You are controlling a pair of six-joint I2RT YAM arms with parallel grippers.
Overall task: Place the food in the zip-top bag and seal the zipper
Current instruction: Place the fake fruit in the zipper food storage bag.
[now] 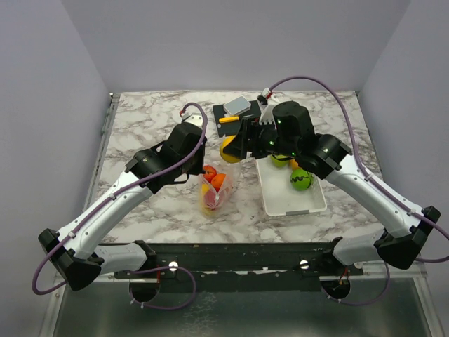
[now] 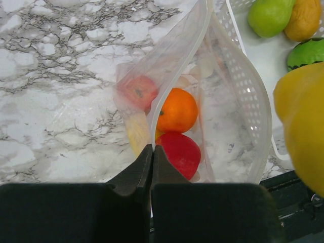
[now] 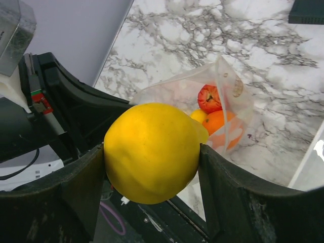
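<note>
**Bag about half filled, yellow fruit ready over its mouth**

The bag point(image 2: 152, 61) lies near the middle of the table point(image 1: 154, 119), and its mouth stands open. Four pieces of food are already inside: an orange point(image 2: 177, 110), an apple point(image 2: 137, 91), a red fruit point(image 2: 177, 152) and a pale yellow piece point(image 2: 134, 131). The zipper point(image 2: 164, 93) is parted, so nothing is sealed yet.

The left gripper point(image 2: 152, 152) is closed tightly on the rim of the bag and pinches it at the zipper strip. The right gripper point(image 3: 152, 174) has its jaws wide around a yellow fruit point(image 3: 149, 136) and holds it at about 12 o'clock from the bag, close to the mouth.

At 3 o'clock from the bag is the basket point(image 1: 309, 207). Three fruits wait in it: a green pear point(image 2: 268, 15), an orange-yellow one point(image 2: 304, 17) and a striped green one point(image 2: 309, 53).

By this count the task seems a little past the half. What remains is to drop the yellow fruit, bring the three from the basket, then press the zipper shut.

No brand, label or readable writing shows in any view.
</note>
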